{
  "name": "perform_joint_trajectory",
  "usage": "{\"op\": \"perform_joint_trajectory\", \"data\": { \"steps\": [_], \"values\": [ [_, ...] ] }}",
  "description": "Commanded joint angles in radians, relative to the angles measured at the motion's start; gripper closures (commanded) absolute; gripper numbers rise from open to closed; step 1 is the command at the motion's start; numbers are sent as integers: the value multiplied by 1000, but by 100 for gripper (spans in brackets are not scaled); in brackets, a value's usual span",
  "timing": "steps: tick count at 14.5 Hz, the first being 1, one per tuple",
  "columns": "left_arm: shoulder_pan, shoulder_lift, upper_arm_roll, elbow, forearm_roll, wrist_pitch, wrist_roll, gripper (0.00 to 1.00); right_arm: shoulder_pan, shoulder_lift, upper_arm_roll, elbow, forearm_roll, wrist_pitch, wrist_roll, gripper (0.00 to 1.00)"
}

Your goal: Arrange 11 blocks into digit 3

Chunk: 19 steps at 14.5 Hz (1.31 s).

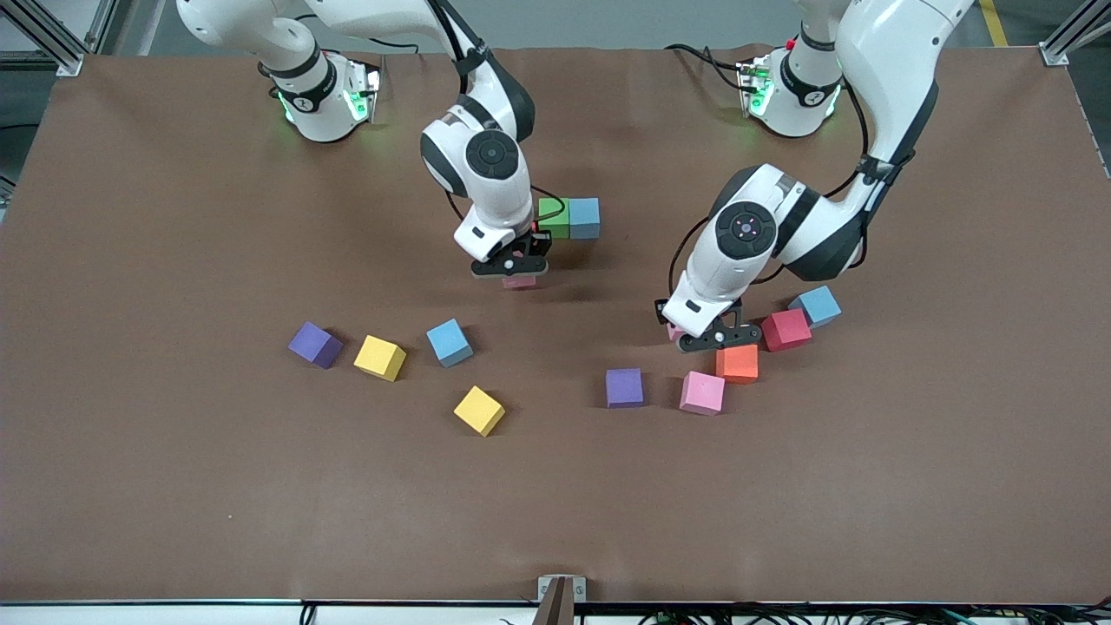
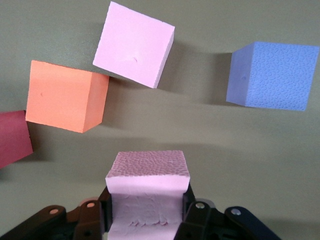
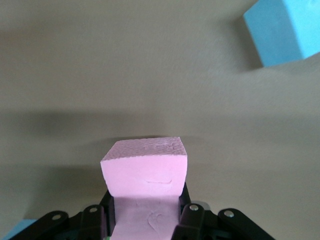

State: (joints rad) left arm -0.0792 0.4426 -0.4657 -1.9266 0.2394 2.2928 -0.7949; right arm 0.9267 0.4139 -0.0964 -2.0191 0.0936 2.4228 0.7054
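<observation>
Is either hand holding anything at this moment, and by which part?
Both. The left hand clamps a pink block by two opposite side faces; the right hand grips another pink block the same way.

Thirteen matte cubes show. A green block (image 1: 553, 218) touches a blue block (image 1: 584, 218). Two pink blocks (image 3: 145, 167) (image 2: 148, 172) are each pinched in a gripper. Nearer the camera lie purple (image 1: 315, 345), yellow (image 1: 379, 358), blue (image 1: 450, 342) and yellow (image 1: 479, 411) blocks, apart. Another purple (image 1: 624, 387), pink (image 1: 702, 393), orange (image 1: 738, 363), red (image 1: 785, 330) and blue (image 1: 816, 306) cluster together.
</observation>
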Motion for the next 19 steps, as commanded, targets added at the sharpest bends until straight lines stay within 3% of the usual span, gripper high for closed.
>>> {"op": "perform_joint_trajectory", "data": {
  "steps": [1,12,19],
  "values": [
    [-5,11,-2,24,9,-21,-20,54,20,-53,4,-87,-2,45,0,99],
    [-4,25,-2,32,9,-21,-20,54,49,-50,4,-101,3,48,22,99],
    [-4,31,-2,34,11,-21,-18,54,66,-46,3,-162,3,144,40,99]
  ]
}}
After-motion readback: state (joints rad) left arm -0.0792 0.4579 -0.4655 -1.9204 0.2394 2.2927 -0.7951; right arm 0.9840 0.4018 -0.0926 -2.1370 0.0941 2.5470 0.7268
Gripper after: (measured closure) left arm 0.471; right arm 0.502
